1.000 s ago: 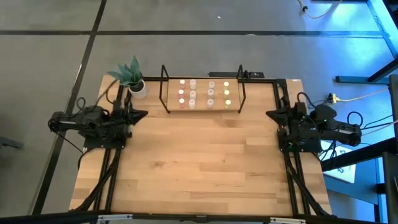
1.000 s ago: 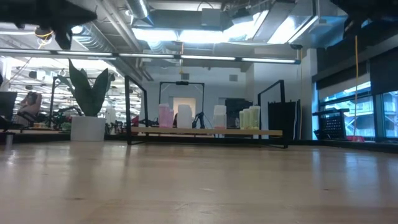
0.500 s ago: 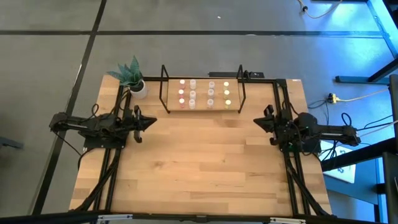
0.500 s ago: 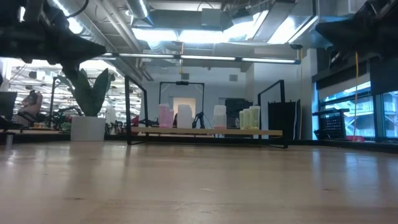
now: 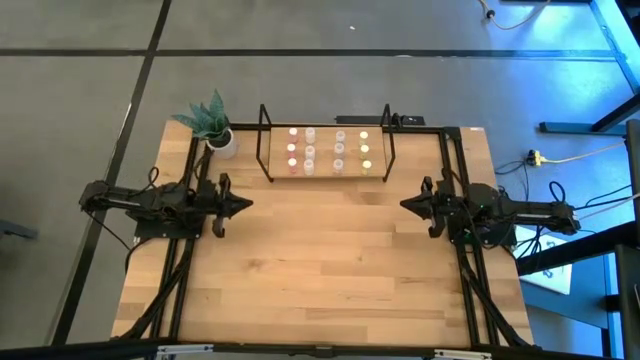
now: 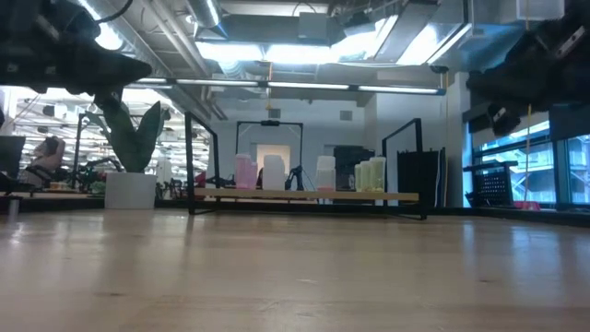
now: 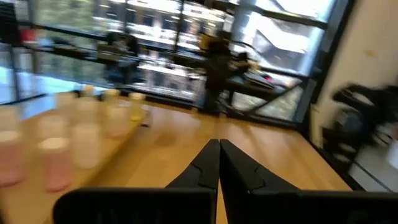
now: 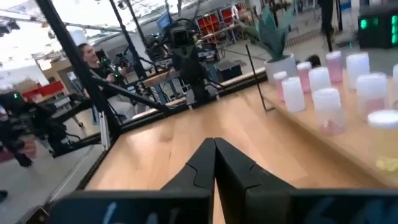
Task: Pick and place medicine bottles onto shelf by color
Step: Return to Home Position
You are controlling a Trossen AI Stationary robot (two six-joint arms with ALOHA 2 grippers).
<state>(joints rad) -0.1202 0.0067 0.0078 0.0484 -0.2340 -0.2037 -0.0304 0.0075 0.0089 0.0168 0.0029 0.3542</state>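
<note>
Parking both arms looks like all that's left: my left gripper (image 5: 240,206) and my right gripper (image 5: 405,205) hang above the table facing each other, both pinched closed on nothing. The medicine bottles (image 5: 339,149) stand lined up by colour on the shelf (image 5: 325,174), off to the side of each gripper and well apart from both. To do it clean I'd fold each arm straight away from the middle with fingers closed and no swing toward the shelf posts, and I'd mind the plant pot (image 5: 222,143) near my left arm.
</note>
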